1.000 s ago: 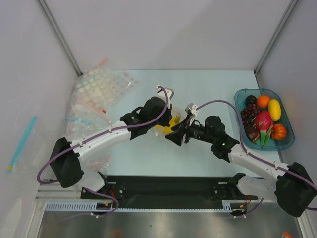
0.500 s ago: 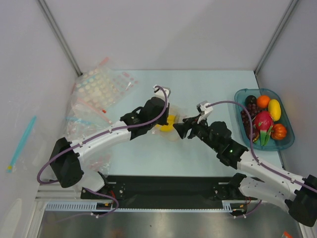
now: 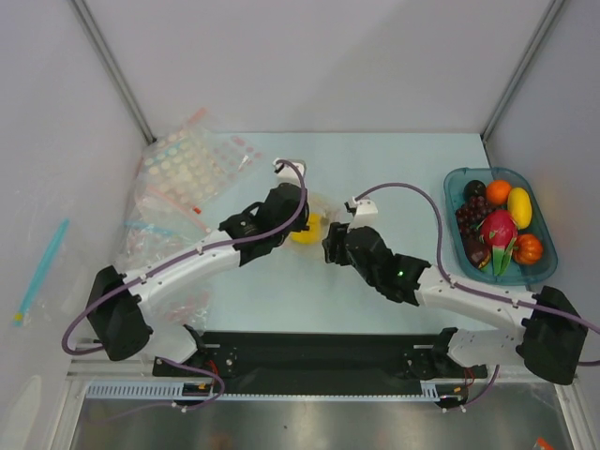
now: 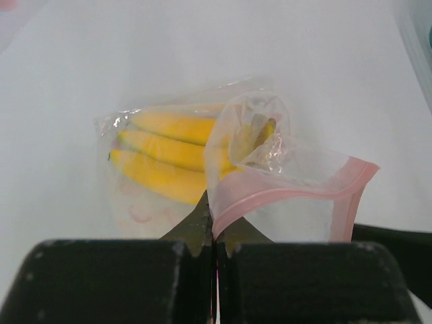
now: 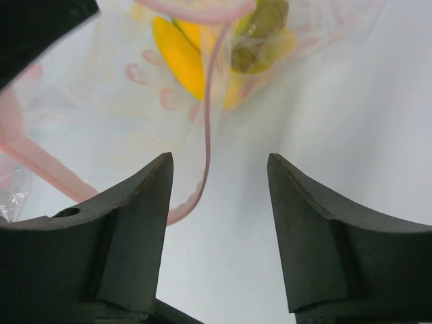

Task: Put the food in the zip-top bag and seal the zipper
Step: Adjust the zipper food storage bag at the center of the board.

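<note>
The clear zip-top bag (image 3: 317,225) lies mid-table with the yellow banana bunch (image 4: 165,152) inside it. My left gripper (image 4: 214,219) is shut on the bag's pink zipper strip (image 4: 283,197) at the mouth's left end and holds the mouth partly open. In the top view the left gripper (image 3: 300,217) sits over the bag. My right gripper (image 5: 219,165) is open and empty, just in front of the mouth, with the zipper strip (image 5: 212,88) curving near its left finger. It shows in the top view (image 3: 330,246) right of the bag. The dragon fruit (image 3: 499,230), orange fruit (image 3: 498,191) and dark fruit (image 3: 475,188) lie in the tray.
A teal tray (image 3: 553,261) at the right edge holds the fruits, with dark grapes (image 3: 469,217) and a yellow fruit (image 3: 519,207). Spare clear bags (image 3: 187,169) are piled at the back left. Walls close in on both sides.
My left gripper has drawn the bag a little back and left. My right arm has swung round and lowered, its gripper moving left again to the bag's mouth.
</note>
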`<state>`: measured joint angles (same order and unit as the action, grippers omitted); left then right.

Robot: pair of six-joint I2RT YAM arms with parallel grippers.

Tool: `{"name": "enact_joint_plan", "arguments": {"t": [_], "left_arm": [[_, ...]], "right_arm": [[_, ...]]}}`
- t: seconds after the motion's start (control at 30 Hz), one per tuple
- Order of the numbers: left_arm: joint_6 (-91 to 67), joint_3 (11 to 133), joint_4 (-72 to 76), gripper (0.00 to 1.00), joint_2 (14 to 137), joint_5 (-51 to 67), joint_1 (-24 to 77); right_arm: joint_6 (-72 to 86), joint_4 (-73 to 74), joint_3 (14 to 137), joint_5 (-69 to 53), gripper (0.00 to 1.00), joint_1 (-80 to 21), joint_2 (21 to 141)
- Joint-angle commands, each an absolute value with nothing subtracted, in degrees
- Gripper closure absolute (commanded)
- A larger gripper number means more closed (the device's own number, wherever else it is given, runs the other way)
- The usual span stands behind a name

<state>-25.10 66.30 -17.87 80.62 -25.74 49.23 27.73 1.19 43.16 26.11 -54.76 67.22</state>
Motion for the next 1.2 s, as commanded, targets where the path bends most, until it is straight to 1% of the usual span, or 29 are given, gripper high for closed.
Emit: {"name": "enact_joint_plan", "arguments": {"t": [0.0, 0.07, 0.13, 0.17, 0.2, 0.23, 0.3, 0.4, 0.43, 0.47, 0.53, 0.6, 0.63, 0.7, 0.77, 0.8, 0.87, 0.93, 0.97, 1.0, 1.03, 1.07, 1.1, 1.17], "left_arm": [[-27.16, 65.92, -17.49, 1.0, 77.61, -30.06, 48.78], [-27.25, 65.31, -17.05, 1.0, 76.82, -29.88, 48.78], [-26.98, 64.95, -16.7, 1.0, 76.2, -29.79, 48.78], [-26.81, 65.04, -16.61, 1.0, 76.2, -29.97, 48.78], [-26.02, 65.21, -16.7, 1.0, 75.94, -30.93, 48.95], [-25.84, 65.39, -17.48, 1.0, 75.85, -31.81, 49.04], [-25.4, 65.74, -18.19, 1.0, 75.32, -35.14, 49.66], [-25.75, 67.93, -20.64, 1.0, 75.32, -37.87, 49.66], [-25.93, 68.81, -22.48, 1.0, 75.32, -38.49, 49.75], [-26.28, 70.38, -23.28, 1.0, 75.24, -38.5, 49.75], [-26.11, 71.1, -24.26, 1.0, 73.83, -38.93, 50.7], [-24.35, 70.84, -23.56, 1.0, 71.38, -42.96, 52.81], [-23.82, 70.67, -23.38, 1.0, 70.58, -48.2, 55.35], [-21.54, 70.4, -22.25, 1.0, 69.35, -51.05, 57.38], [-20.39, 69.87, -21.09, 1.0, 69.52, -48.18, 58.01], [-20.13, 69.96, -20.22, 0.98, 71.0, -46.42, 58.01], [-19.51, 71.54, -20.56, 1.0, 73.55, -41.95, 58.01], [-19.77, 74.25, -23.11, 1.0, 77.41, -40.18, 58.01], [-19.86, 74.79, -23.81, 1.0, 78.3, -38.51, 57.92], [-19.95, 74.88, -24.08, 1.0, 78.92, -37.8, 58.01], [-19.95, 74.45, -23.73, 1.0, 79.71, -36.75, 57.92], [-20.13, 74.1, -23.3, 1.0, 79.89, -35.09, 57.83], [-20.3, 73.74, -22.16, 1.0, 80.15, -33.94, 57.57], [-20.92, 72.86, -20.84, 1.0, 80.77, -31.74, 56.96]], "right_arm": [[35.83, 3.87, 46.41, 35.4, 0.42, -57.56, 70.13], [37.52, 2.3, 45.79, 37.18, 0.47, -57.74, 70.58], [37.01, 0.62, 44.39, 35.7, 0.65, -57.48, 70.23], [36.65, 0.62, 44.56, 35.16, 0.77, -57.39, 69.96], [36.04, 0.62, 45.08, 34.81, 0.95, -57.39, 69.09], [35.08, 0.7, 45.35, 34.8, 1.0, -57.39, 68.47], [33.76, 0.97, 45.88, 34.9, 1.0, -57.13, 66.46], [32.17, 3.5, 50.43, 25.87, 1.0, -51.44, 66.53], [32.08, 4.39, 54.63, 18.88, 1.0, -49.68, 68.19], [31.12, 6.31, 56.76, 15.85, 1.0, -46.44, 69.25], [30.06, 7.64, 60.45, 10.05, 1.0, -44.22, 71.62], [29.36, 8.09, 63.27, 6.61, 1.0, -40.62, 72.42], [29.36, 8.0, 63.72, 2.68, 1.0, -39.04, 73.12], [29.71, 8.44, 63.46, -2.34, 1.0, -34.22, 73.83], [29.71, 7.3, 61.01, -3.6, 1.0, -32.26, 74.35], [30.06, 7.03, 60.3, -4.04, 1.0, -30.86, 74.62], [29.36, 5.89, 58.63, -4.57, 1.0, -30.41, 74.71], [28.48, 6.67, 57.75, -1.33, 0.98, -30.5, 74.18], [27.95, 6.51, 57.14, -0.54, 0.91, -30.41, 73.31], [26.99, 6.33, 55.82, -0.01, 0.83, -30.41, 72.87], [26.63, 6.15, 55.29, 1.48, 0.7, -30.41, 72.51], [26.28, 6.24, 55.02, 1.67, 0.47, -30.41, 72.16], [25.84, 6.15, 54.67, 2.28, 0.41, -30.41, 71.38], [25.14, 6.15, 54.23, 3.24, 0.34, -30.41, 70.14]]}}
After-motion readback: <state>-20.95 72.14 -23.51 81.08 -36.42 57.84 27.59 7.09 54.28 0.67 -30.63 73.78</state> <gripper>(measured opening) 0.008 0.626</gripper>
